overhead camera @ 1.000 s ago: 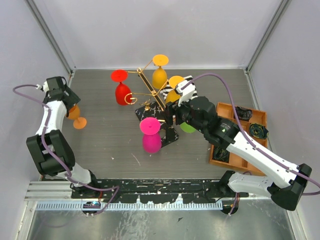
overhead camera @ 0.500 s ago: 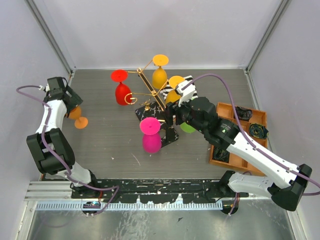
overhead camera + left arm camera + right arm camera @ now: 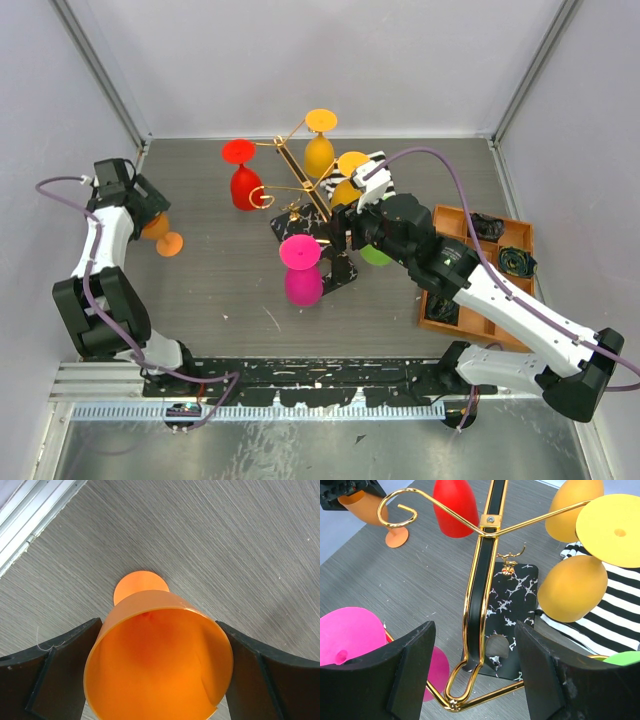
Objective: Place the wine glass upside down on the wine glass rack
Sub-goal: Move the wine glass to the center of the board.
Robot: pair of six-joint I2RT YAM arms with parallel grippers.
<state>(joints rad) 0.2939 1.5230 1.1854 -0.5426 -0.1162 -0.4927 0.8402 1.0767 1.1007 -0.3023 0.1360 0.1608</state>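
Observation:
An orange wine glass sits between my left gripper's fingers near the left wall. Its bowl fills the gap and touches both fingers, mouth toward the camera, with its foot beyond, over the table. The wine glass rack is a gold wire stand on a black veined base at mid table. My right gripper stands open astride the rack's lower gold loop, touching nothing.
Red, amber, yellow, pink and green glasses hang round the rack. A striped cloth lies behind it. A wooden tray of dark parts sits right.
My left gripper has carried the orange glass a little to the right, away from the wall. The right arm and the rack have not moved.

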